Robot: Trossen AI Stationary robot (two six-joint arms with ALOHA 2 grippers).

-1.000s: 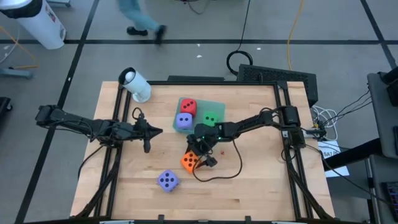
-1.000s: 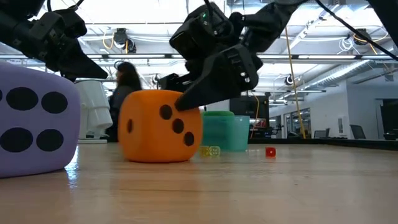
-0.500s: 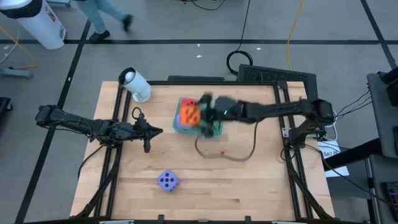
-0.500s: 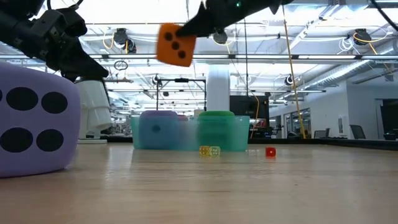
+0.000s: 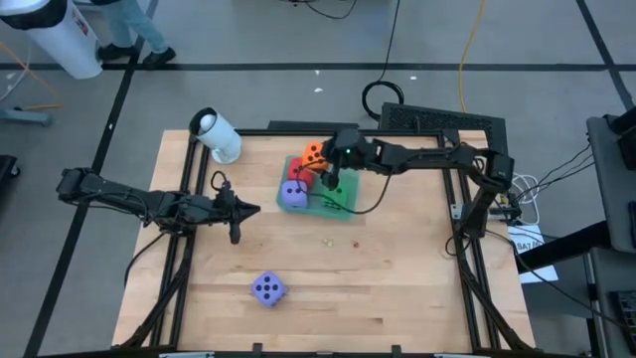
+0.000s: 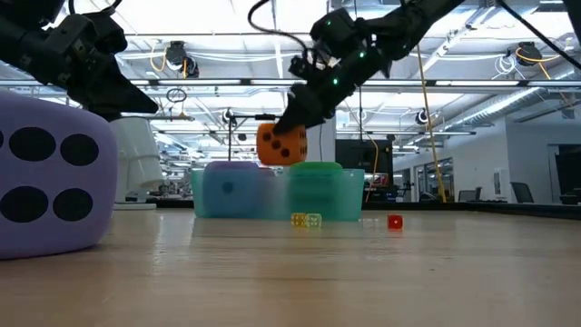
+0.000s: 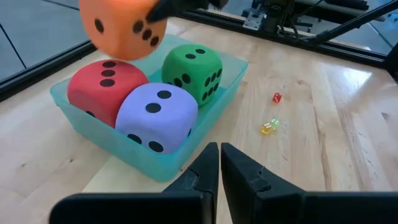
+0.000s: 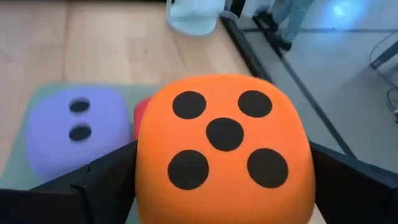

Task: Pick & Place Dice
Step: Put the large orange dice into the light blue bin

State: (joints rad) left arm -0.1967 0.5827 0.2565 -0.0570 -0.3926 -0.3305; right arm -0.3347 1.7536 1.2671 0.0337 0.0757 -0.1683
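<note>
A dark robot gripper [image 6: 292, 127] reaches down from above, holding an orange die [image 6: 280, 145] in its fingers. Just below it sits a teal tray [image 6: 340, 196]. A large purple die [image 6: 50, 175] stands well off to one side, closest to the camera.

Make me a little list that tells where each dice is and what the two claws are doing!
orange dice: held in the right claw, in the air above the tray
teal tray: holds three dice
red dice: in tray
green dice: in tray
purple dice in tray: beside the red one
purple dice on table: alone, near front edge
left claw: shut, empty, waiting left of tray
</note>
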